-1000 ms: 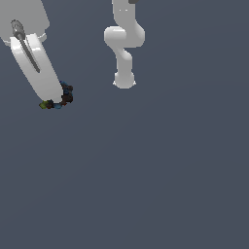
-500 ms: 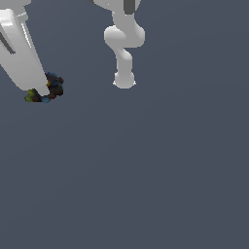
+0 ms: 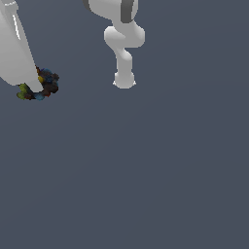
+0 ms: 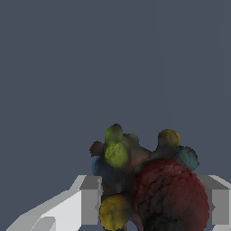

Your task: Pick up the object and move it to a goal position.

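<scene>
Broadly, a flat slate-grey ground (image 3: 146, 185) fills almost the whole exterior view, plain and uniform from edge to edge. Next in size is the white robot arm (image 3: 124, 46), whose base column stands on the ground at about twelve o'clock in that view, with a rounded joint above it and a dark band near the top edge. A second stretch of the same arm, a long pale link (image 3: 17, 53), slants down along the exterior view's left, at roughly ten o'clock, and ends at the tool (image 3: 35, 91), which is mostly hidden there behind the link and its load. The wrist view shows the tool (image 4: 151, 200) better: two white fingers (image 4: 90, 198) stand on either side of the object (image 4: 149, 180) and press against its flanks, so the tool is closed around it with only the lump's width between the pads. The object (image 3: 44, 83) is a small dark, knobbly cluster with a large red bulge, yellow-green and orange bumps and bluish spots. It sits at the tip of the slanted link, at about ten o'clock from the exterior view's centre.
</scene>
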You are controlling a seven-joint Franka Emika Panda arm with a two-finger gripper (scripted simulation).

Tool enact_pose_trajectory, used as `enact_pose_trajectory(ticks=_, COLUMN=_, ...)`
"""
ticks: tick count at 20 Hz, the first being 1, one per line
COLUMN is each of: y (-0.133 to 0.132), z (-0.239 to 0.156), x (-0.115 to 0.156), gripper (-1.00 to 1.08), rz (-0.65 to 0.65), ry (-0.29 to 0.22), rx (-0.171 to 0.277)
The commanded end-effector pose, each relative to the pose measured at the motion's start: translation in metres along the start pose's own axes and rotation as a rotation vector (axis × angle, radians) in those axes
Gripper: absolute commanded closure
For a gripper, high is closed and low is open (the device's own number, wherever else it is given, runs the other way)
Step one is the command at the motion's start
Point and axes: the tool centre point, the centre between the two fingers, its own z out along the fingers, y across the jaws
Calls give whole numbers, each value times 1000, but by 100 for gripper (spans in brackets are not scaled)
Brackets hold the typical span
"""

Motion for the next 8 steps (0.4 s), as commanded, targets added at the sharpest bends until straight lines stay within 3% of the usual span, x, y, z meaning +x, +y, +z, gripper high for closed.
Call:
enact_pose_trajectory(ticks=1, y=0, z=-2, x=1, gripper=108, rz=0, ry=1, rx=1)
enact_pose_trajectory(ticks=8, y=0, z=-3, x=1, gripper=108, rz=0, ry=1, rx=1)
